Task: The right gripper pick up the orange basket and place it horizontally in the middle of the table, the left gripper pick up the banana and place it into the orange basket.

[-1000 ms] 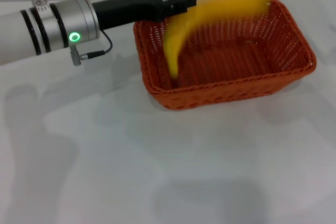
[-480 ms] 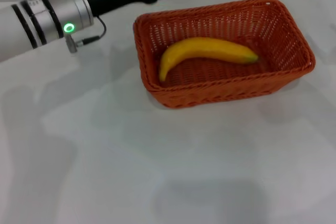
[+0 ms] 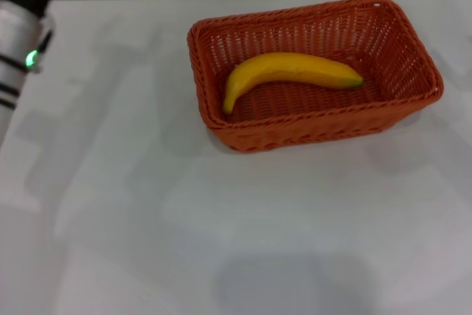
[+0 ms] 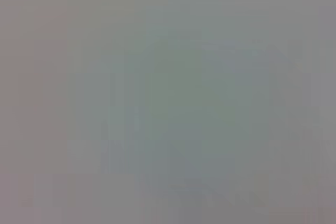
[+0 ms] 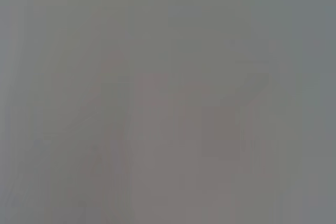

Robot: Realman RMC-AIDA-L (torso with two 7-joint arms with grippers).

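Observation:
The orange basket lies lengthwise across the far middle of the white table in the head view. Inside it rests the yellow banana, curved, its dark tip toward the right and its other end low at the basket's left. The silver forearm of my left arm, with its green ring light, shows at the far left edge; its gripper's black body shows at the top left corner, the fingers out of the frame. My right gripper does not appear in any view. Both wrist views show only a plain grey blur.
Bare white tabletop spreads in front of and to the left of the basket. A pale wall line runs behind the table's far edge.
The banana dropped from the left gripper into the basket and settled flat. The left arm then pulled back to the left until its fingers left the head view.

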